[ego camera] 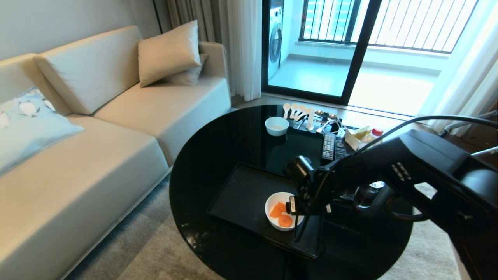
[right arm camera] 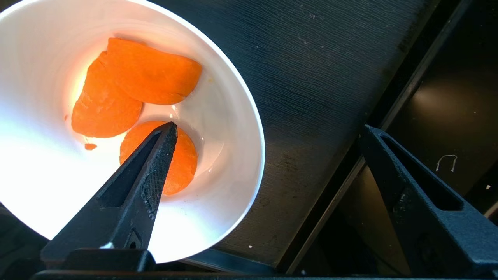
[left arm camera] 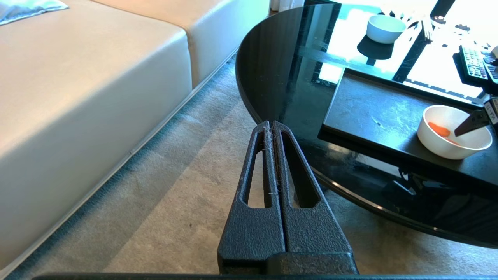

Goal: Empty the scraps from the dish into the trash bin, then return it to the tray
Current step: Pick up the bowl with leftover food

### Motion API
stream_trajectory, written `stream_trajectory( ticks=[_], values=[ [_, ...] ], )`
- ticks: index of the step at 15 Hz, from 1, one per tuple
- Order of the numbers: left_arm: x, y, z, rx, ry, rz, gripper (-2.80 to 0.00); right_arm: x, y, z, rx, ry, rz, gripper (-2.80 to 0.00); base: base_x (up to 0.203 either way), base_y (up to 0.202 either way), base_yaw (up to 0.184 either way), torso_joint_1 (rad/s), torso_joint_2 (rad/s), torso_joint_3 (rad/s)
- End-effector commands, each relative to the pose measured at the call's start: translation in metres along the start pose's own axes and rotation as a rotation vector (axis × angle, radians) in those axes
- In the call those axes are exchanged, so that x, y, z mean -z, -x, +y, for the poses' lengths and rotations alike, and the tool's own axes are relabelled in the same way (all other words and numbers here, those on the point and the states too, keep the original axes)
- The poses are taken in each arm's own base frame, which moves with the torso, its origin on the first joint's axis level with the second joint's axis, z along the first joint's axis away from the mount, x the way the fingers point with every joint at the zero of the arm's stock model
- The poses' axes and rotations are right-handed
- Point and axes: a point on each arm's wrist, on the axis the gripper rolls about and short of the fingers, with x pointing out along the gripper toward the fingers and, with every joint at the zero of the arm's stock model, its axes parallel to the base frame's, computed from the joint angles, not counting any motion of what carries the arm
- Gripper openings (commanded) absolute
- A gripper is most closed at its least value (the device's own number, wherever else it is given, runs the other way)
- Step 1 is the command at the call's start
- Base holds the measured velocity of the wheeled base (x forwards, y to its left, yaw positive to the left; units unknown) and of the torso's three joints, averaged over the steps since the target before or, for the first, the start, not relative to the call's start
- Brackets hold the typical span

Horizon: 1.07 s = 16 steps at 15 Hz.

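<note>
The dish (ego camera: 272, 202), a white bowl, sits on the near right part of the black tray (ego camera: 241, 194). Three orange carrot scraps (right arm camera: 132, 77) lie in it. My right gripper (right arm camera: 269, 126) is open and straddles the dish's rim: one finger (right arm camera: 155, 167) hangs inside above a slice, the other (right arm camera: 408, 186) is outside, past the tray's edge. In the head view that gripper (ego camera: 296, 206) is at the dish's right side. A small dark round thing that may be the trash bin (ego camera: 365, 194) peeks out behind my right arm. My left gripper (left arm camera: 269, 123) is shut, parked over the carpet beside the table.
On the round glossy black table (ego camera: 202, 171), a second white bowl (ego camera: 276, 125), white spoons (ego camera: 293, 111), remotes (ego camera: 333, 147) and a snack packet (ego camera: 356, 136) lie at the far side. A beige sofa (ego camera: 97, 155) stands to the left.
</note>
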Motion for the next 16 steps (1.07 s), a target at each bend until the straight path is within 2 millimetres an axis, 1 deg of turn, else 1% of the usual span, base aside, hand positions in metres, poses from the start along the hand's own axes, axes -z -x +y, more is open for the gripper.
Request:
stream_trajectory(
  ticks=[1, 3, 11, 16],
  values=[
    [0.0, 0.0, 0.0, -0.001, 0.001, -0.001, -2.8, 0.0, -0.003, 0.001, 0.002, -0.002, 0.002, -2.8, 0.0, 0.0, 0.0, 0.0, 0.0, 0.0],
    [0.0, 0.0, 0.0, -0.001, 0.001, -0.001, -2.8, 0.0, -0.004, 0.001, 0.004, -0.002, 0.003, -2.8, 0.0, 0.0, 0.0, 0.0, 0.0, 0.0],
    [0.0, 0.0, 0.0, -0.001, 0.001, -0.001, -2.8, 0.009, -0.022, 0.003, 0.021, 0.011, 0.041, -2.8, 0.0, 0.0, 0.0, 0.0, 0.0, 0.0],
    [0.0, 0.0, 0.0, -0.001, 0.001, -0.001, -2.8, 0.008, -0.019, 0.002, 0.018, 0.009, 0.039, -2.8, 0.0, 0.0, 0.0, 0.0, 0.0, 0.0]
  ],
)
